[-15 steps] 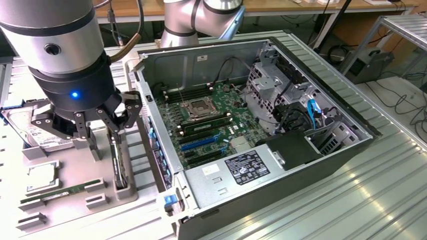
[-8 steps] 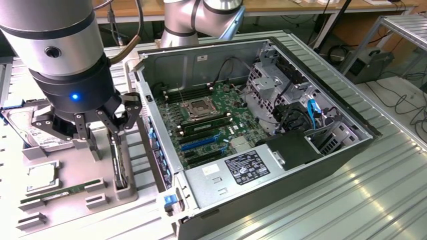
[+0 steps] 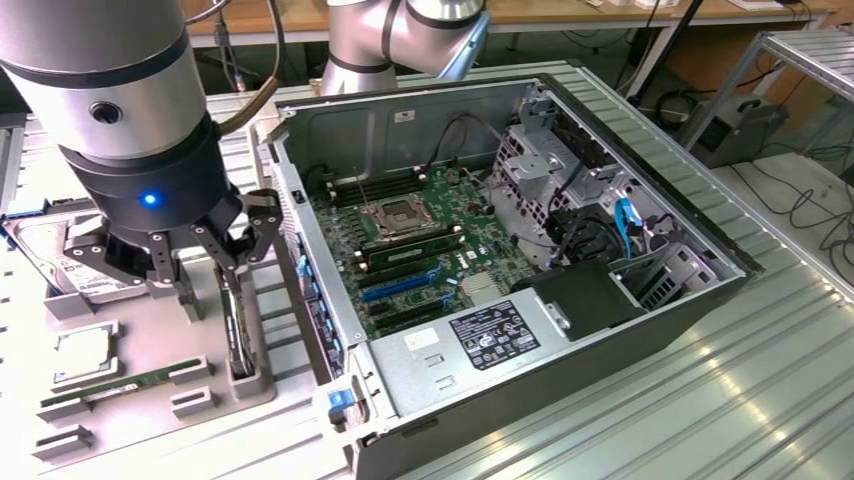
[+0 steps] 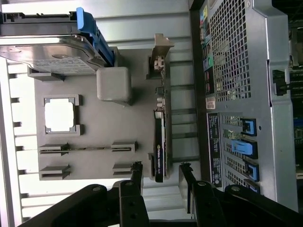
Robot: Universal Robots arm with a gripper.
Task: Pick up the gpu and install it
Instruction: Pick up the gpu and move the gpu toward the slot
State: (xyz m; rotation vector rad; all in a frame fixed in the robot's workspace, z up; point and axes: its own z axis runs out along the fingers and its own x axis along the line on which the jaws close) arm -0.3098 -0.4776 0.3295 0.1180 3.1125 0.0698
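The gpu [image 3: 239, 335] stands on its edge in a slot of the grey tray [image 3: 144, 335] at the exterior view's left, beside the open computer case [image 3: 667, 300]. In the wrist view the gpu [image 4: 159, 137] is a thin dark card with its silver bracket [image 4: 159, 59] at the far end. My gripper [image 3: 214, 292] hangs open just above the card's near end. Its two black fingers [image 4: 137, 176] straddle the line of the card without touching it, and nothing is held. The motherboard [image 3: 414, 250] with its blue slots [image 3: 400, 287] lies bare inside the case.
The tray [image 4: 104, 123] also carries a hard drive [image 4: 47, 52] in a blue carrier, a square processor [image 4: 59, 115] and a memory stick [image 4: 85, 149]. The case's rear wall [image 4: 236, 94] rises close beside the tray. A drive cage [image 3: 547, 180] and the power supply [image 3: 481, 340] crowd the case.
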